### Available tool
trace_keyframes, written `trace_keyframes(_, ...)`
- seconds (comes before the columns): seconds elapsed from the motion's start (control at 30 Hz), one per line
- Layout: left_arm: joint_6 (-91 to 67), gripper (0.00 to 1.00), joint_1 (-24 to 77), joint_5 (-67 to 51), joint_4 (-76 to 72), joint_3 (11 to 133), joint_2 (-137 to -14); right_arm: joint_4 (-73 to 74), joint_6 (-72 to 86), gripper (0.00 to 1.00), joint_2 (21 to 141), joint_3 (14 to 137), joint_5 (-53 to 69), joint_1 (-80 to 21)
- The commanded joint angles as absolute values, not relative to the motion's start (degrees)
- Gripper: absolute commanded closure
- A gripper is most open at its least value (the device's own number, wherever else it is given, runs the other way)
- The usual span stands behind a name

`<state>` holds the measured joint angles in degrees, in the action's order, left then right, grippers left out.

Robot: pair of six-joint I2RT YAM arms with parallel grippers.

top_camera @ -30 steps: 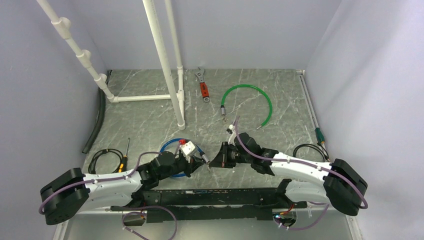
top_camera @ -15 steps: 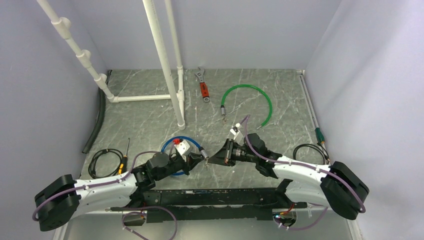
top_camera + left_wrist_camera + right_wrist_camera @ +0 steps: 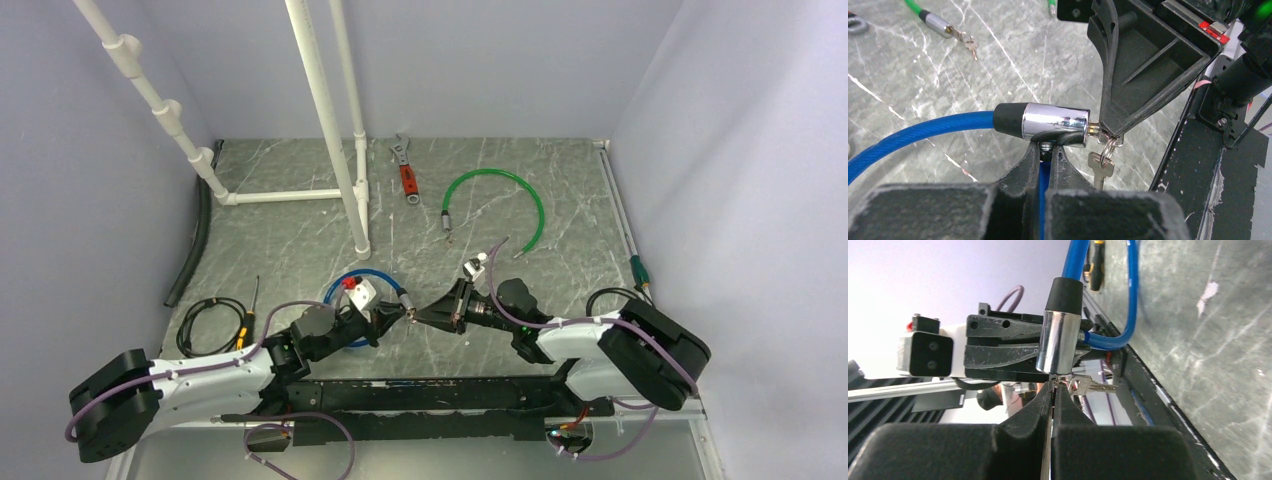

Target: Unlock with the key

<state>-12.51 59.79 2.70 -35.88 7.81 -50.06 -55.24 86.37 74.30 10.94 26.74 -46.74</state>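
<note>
Left gripper (image 3: pixel 1048 150) is clenching the lock cylinder (image 3: pixel 1055 122) of the blue cable (image 3: pixel 923 134); right gripper (image 3: pixel 1110 134) is pinching the key (image 3: pixel 1098 131), which is sitting in the cylinder's end; I am judging the twist should be running coaxial, without dragging the cylinder sideways.

Lab robot cell: plain enclosure walls (image 3: pixel 90 200)

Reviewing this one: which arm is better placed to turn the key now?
Right. The right hand is shut on the key, which sits at the keyhole end of the silver lock cylinder on the blue cable. The left hand is clamped under that cylinder, bracing it, so it is not free.
</note>
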Motion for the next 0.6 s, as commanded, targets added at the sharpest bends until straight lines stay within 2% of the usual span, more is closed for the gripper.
trace_keyframes(0.0,-12.7,1.0,61.5,-5.4,-46.3,9.8,-48.4,-78.1,92.6,1.0,76.6,11.9,21.1,-47.0)
trace_keyframes(0.37,-12.2,1.0,61.5,-0.8,-53.6,9.2,-48.5,-98.0,102.2,1.0,90.4,14.2,15.2,-48.8)
trace_keyframes(0.57,-11.9,1.0,61.5,-0.1,-58.1,9.4,-50.8,-98.1,103.5,1.0,93.8,18.7,12.0,-51.2)
